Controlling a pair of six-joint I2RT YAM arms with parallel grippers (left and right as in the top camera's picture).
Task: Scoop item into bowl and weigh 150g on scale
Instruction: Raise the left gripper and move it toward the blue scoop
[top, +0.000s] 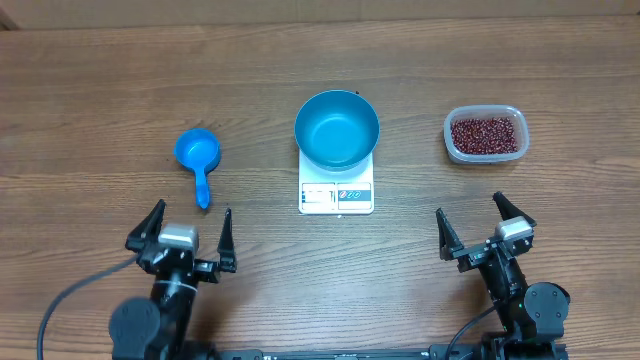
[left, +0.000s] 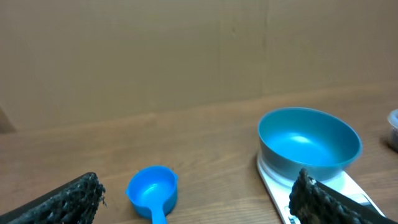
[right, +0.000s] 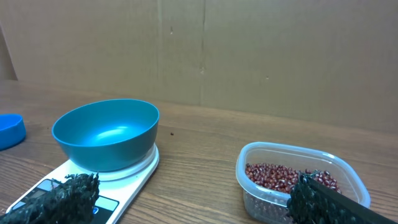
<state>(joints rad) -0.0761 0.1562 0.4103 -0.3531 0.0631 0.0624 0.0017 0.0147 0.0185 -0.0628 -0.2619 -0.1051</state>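
Currently your left gripper (top: 192, 212) and right gripper (top: 469, 206) both gape wide, grasping nothing. Blue bowl (top: 337, 130) sits on scale (top: 336, 197), centre. Clear tub (top: 485, 159), right of scale, holds beans (top: 486, 134); scoop (top: 197, 152) left.

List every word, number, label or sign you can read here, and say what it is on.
No text can be read in any view.
Front panel of the small white square digital scale: a display window and blue button marks, too small and blurred to read.
The round bright blue bowl, small blue handled scoop and clear rectangular plastic tub of red-brown beans: no writing visible.
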